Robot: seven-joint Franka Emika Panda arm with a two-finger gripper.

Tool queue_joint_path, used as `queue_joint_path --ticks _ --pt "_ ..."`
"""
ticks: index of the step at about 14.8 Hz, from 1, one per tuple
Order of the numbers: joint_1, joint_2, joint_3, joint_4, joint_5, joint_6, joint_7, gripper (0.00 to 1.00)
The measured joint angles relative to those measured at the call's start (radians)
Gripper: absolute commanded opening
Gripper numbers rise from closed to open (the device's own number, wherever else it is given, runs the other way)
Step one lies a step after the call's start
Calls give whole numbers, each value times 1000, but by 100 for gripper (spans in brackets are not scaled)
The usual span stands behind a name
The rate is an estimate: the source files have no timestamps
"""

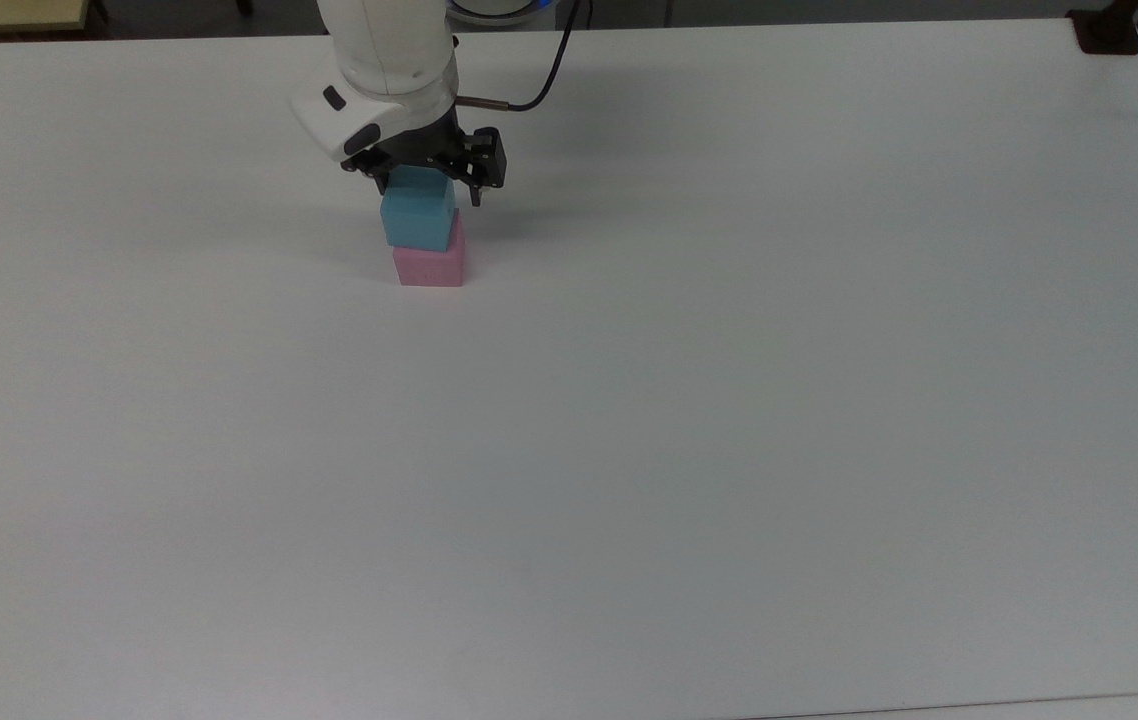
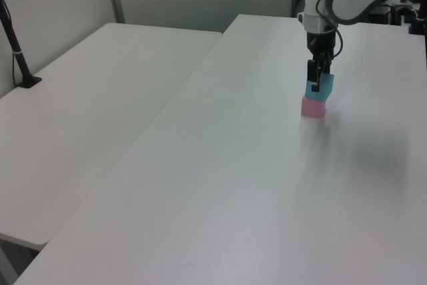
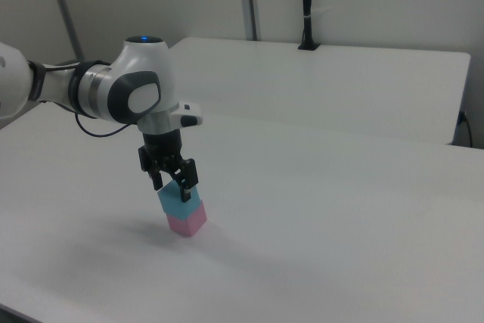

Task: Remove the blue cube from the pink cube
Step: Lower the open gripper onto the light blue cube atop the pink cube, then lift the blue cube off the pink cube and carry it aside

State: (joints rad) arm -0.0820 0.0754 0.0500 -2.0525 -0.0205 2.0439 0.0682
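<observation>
A wide white table [image 1: 729,420] carries the whole scene, and in the left view a second white table [image 2: 87,111] stands just beside it on the left view's left, with a black post [image 2: 17,48] standing partway along its left edge. In the right view another white table [image 3: 333,85] lies behind the work table, with a black pole [image 3: 306,5] rising from its back edge.

The white robot arm [image 3: 113,88] reaches in from the top view's upper edge, a black cable [image 1: 539,80] looping off its wrist. Its black gripper [image 1: 429,195] points straight down over the stack of two cubes. The jaws are spread apart, one finger on each side of the upper cube; in the top view the right one stands clear of it, and it cannot be told whether the left one touches its side.

The blue cube [image 1: 416,220] sits on top of the pink cube [image 1: 429,266], turned a little so the edges of the two do not line up. The pink cube rests flat on the table, toward the top view's upper left. In the left view the stack [image 2: 313,101] stands toward the far right of the work table; in the right view it stands near the front left, with the blue cube [image 3: 180,202] directly under the gripper [image 3: 172,184].
</observation>
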Motion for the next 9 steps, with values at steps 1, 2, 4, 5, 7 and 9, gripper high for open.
queue_joint_path --ticks 1,2,4,5,7,9 --pt "0 1 0 0 0 0 0 48" --pt "0 1 0 1 0 0 0 47" --pt "-2 1 0 7 -1 0 0 47" --pt "-7 0 -2 17 -1 0 0 47" --pt "-29 0 -6 61 -1 -47 -33 47" --pt "-69 5 -8 135 -1 -97 -98 47"
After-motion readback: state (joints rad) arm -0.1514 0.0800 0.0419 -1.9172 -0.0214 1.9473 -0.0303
